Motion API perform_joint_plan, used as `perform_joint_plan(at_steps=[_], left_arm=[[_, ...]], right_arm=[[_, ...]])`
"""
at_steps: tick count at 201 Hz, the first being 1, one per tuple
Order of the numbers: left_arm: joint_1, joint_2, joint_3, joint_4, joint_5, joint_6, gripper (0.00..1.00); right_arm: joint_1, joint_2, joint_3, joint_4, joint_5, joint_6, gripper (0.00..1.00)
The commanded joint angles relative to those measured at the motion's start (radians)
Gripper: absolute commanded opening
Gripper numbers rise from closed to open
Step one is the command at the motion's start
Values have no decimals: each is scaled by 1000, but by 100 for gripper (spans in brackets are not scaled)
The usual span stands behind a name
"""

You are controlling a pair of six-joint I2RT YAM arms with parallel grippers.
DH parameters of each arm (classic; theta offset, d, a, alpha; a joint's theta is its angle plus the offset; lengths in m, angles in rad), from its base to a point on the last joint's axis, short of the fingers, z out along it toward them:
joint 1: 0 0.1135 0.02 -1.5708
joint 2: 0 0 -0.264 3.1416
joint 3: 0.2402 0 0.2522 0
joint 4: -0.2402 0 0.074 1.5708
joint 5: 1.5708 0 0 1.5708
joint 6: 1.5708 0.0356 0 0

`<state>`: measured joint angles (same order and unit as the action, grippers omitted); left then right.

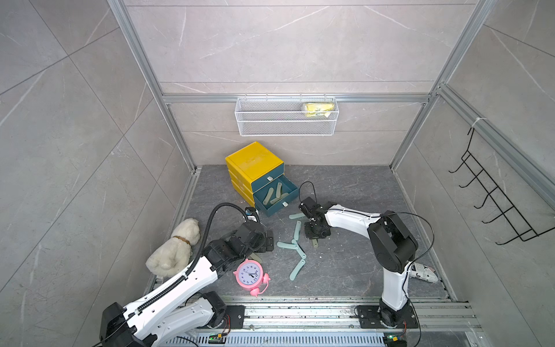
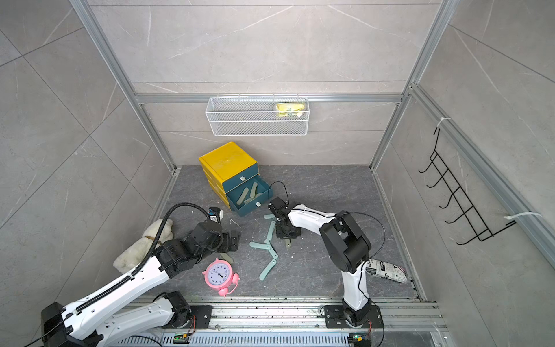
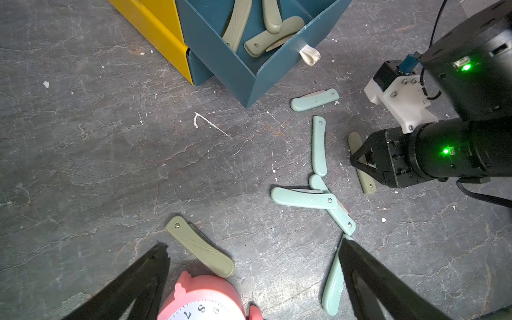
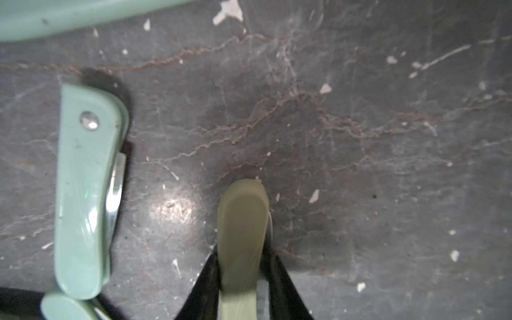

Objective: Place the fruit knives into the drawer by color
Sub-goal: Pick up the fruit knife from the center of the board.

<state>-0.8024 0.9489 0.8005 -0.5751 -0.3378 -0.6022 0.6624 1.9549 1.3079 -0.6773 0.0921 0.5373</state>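
Gripping smooth olive plastic knife (image 4: 241, 210), right tool (image 4: 243, 250) clamped, left tool (image 3: 253, 245) spread wide

Five mint knives (image 3: 303, 198), five olive knives (image 3: 199, 246) with three of them in the one open drawer (image 3: 210, 55), one pink clock (image 1: 250, 275), one plush dog (image 1: 175, 249), one wire basket (image 1: 285, 126).

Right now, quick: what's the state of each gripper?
Left gripper: open, empty.
Right gripper: closed on the olive knife, which lies on the tabletop.
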Motion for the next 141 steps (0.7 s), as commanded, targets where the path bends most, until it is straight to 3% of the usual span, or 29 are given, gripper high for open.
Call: perform_joint_plan(at_steps=[1,90,141], left_arm=[[1,8,8,-1,-12,-1,99],[1,26,13,-7,-32,-10,99],[1,18,1,-19,-56,-20,99]], right_arm=[[-4,-43,-46,56,40,-32,27],[-1,-266,-136,143,79,-76,27],[29,-340,-32,131,64,-94,27]])
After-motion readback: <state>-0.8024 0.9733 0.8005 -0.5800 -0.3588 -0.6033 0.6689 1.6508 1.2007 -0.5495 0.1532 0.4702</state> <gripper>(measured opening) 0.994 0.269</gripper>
